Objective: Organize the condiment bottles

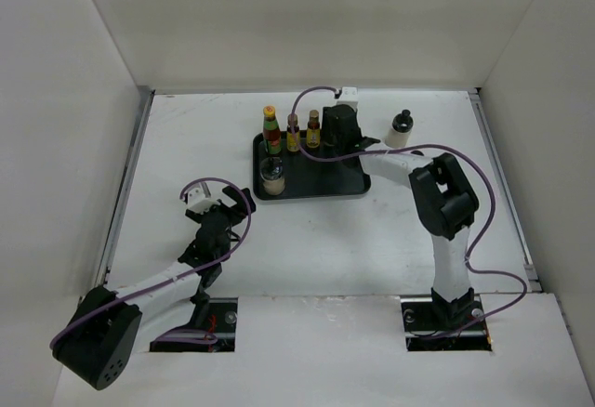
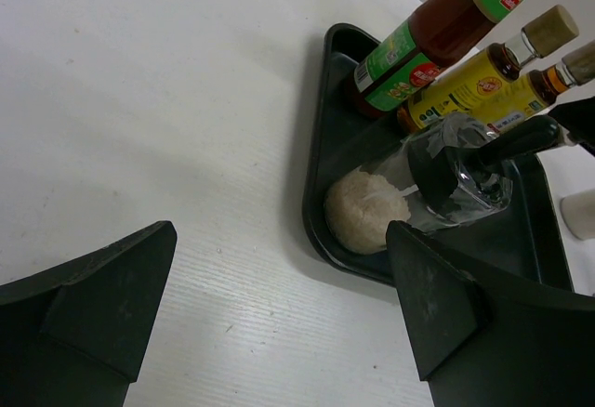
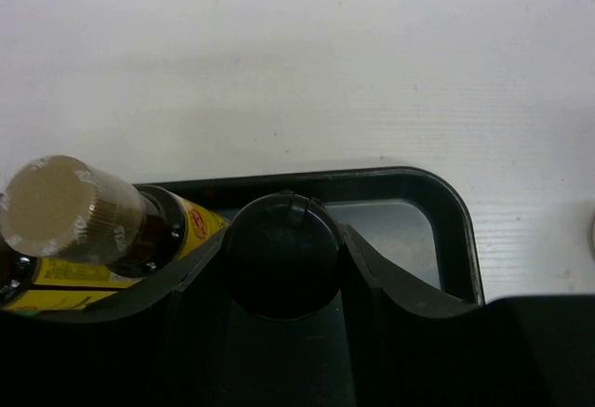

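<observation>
Black plastic draws the eye from above: a flat black rectangular tray [image 1: 325, 179] sits on the white table [image 1: 372, 258]. A tall red bottle with green neck and yellow cap [image 1: 271, 130] stands at the tray's far left corner. A slim amber bottle [image 1: 293, 134] and its amber twin [image 1: 313, 131] follow along the far rim, and a stubby white black-capped jar [image 1: 272, 177] stands at the near left. A second white black-capped jar [image 1: 401, 129] stands off the tray, just past its right end. The right gripper [image 1: 339, 133] hangs over the tray's far right part, while the left gripper [image 1: 232, 204] hovers above table off the tray's left side. From the left wrist, those fingers are spread wide with nothing between them, facing the tray's near left corner and the jar in it. From the right wrist, the fingers press both sides of a dark round-capped bottle [image 3: 282, 254] just inside the tray's far rim, with the amber twin's pale cap right beside it. That neighbour worries me, since a sideways drift or a wide release could knock it and topple the row. The right forearm might also sweep the jar outside the tray. I count one red bottle, two amber, two white jars and one dark bottle; I cannot find a second dark one.
</observation>
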Controlling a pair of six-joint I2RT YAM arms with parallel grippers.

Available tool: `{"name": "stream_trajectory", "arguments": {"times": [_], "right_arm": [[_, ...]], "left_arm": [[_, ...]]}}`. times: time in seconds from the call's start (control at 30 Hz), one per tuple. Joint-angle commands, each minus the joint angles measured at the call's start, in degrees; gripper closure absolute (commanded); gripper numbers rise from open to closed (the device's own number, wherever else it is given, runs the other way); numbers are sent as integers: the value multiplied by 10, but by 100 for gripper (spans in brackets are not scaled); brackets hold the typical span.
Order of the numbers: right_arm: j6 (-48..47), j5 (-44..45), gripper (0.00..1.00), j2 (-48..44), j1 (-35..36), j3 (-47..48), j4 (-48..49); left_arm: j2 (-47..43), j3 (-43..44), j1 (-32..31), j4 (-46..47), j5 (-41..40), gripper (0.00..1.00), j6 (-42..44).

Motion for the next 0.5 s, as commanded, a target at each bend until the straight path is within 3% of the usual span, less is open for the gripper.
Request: {"name": "stream_trajectory", "arguments": {"times": [0.0,0.2,0.47], "right_arm": [[2,-2,54,11,1,24,-5],[8,-1,53,15,2,18,-17],[14,0,34,-2,2,17,-12]], "left_arm": [[2,18,4,29,4,0,-4],[0,17,4,29,4,0,-4],[3,19,4,29,6,0,-4]]}}
